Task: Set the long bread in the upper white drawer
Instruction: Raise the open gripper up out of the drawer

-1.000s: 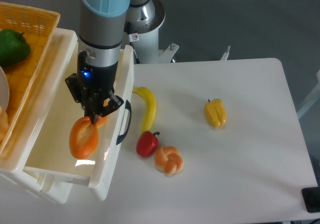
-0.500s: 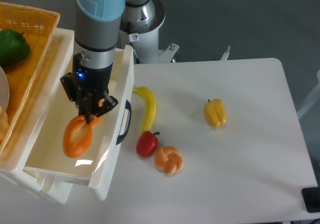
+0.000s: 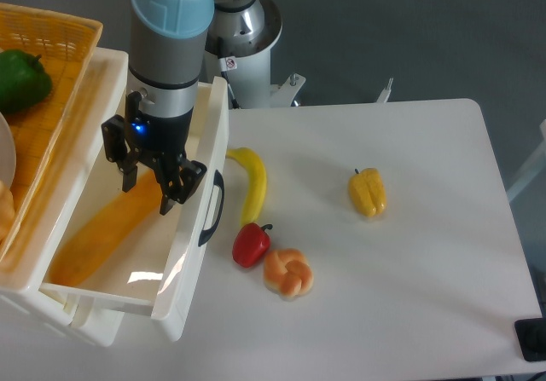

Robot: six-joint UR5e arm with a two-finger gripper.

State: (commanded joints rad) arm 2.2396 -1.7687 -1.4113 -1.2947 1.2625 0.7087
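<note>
White bench [image 3: 409, 253] carries a banana [image 3: 251, 181], a red pepper [image 3: 250, 245], a knotted bun [image 3: 288, 272] and a yellow pepper [image 3: 368, 191], with a woven basket [image 3: 51, 66] holding a green pepper [image 3: 21, 80] at the far left. Inside the upper white drawer [image 3: 192, 253], the long bread [image 3: 107, 229] lies flat along the floor, running diagonally. Just above its upper end hangs the end effector [image 3: 150, 185], fingers spread apart and gripping nothing.

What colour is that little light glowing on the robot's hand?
Blue. It glows on the gripper body, just above the fingers, in the fixed camera's view.
</note>
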